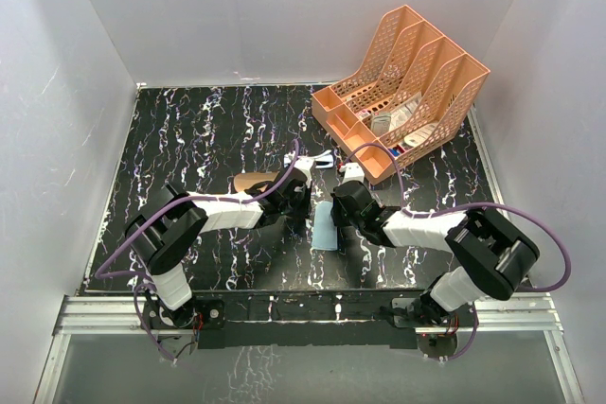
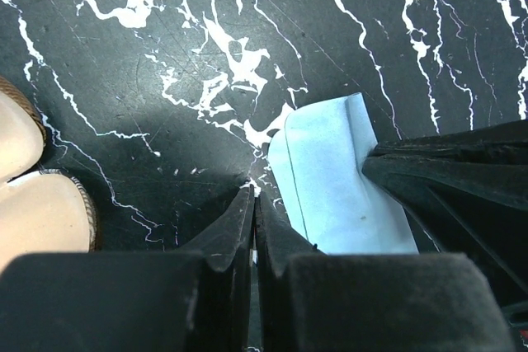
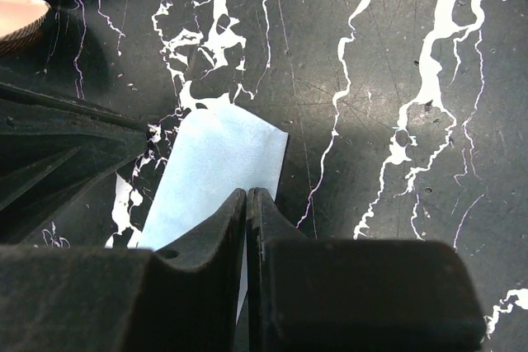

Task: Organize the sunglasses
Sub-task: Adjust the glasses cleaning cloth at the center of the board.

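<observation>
Left tool [image 2: 252,204] and right tool [image 3: 247,195] are shut, right tip on the blue cloth [image 3: 219,162]; best move it slowly, flat.

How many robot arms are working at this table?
2. The white-and-black left arm reaches in from the near left, the right arm from the near right; both meet by the light blue cloth. None seem hidden.

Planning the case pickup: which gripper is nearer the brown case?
Left. The left gripper is close beside the brown case, between it and the light blue cloth. The right gripper is on the cloth's other side, farther off.
</observation>
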Robot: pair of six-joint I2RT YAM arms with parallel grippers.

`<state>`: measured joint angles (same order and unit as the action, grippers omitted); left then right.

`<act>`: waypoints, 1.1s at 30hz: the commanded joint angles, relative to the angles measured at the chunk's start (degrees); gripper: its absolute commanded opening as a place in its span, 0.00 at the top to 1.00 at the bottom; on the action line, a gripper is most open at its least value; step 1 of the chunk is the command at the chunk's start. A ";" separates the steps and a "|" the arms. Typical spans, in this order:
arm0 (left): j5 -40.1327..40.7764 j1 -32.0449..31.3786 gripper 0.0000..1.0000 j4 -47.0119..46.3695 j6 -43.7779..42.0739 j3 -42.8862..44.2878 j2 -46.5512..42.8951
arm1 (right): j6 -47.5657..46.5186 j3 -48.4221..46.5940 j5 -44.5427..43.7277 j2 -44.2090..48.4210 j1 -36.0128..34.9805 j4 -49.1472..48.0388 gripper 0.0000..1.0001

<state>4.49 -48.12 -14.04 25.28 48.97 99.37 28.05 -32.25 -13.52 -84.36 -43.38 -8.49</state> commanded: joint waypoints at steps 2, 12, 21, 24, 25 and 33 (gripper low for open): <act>-2.22 -0.87 1.00 0.96 -0.54 2.10 -1.94 | -0.46 0.11 -0.13 0.00 0.25 -3.72 0.96; -2.81 -4.15 1.00 0.69 -0.63 5.18 0.11 | -0.19 0.63 0.42 -0.53 0.29 -4.16 0.96; -2.39 -4.67 1.00 -0.33 -0.05 5.80 3.81 | -0.01 1.22 0.22 -0.03 0.32 -4.19 0.96; -2.06 -4.64 1.00 -0.50 -0.05 5.78 4.61 | -0.03 1.23 0.12 0.23 0.34 -4.01 0.96; -1.91 -4.65 1.00 -0.58 -0.05 5.72 4.81 | -0.04 1.27 0.21 0.24 0.33 -4.05 0.96; 1.07 -4.62 1.00 1.32 -0.14 5.82 5.05 | -0.02 1.29 0.33 0.47 0.33 -3.86 0.96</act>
<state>2.79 -52.64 -14.72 25.34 53.58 104.18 28.16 -31.27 -13.10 -84.79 -43.33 -10.15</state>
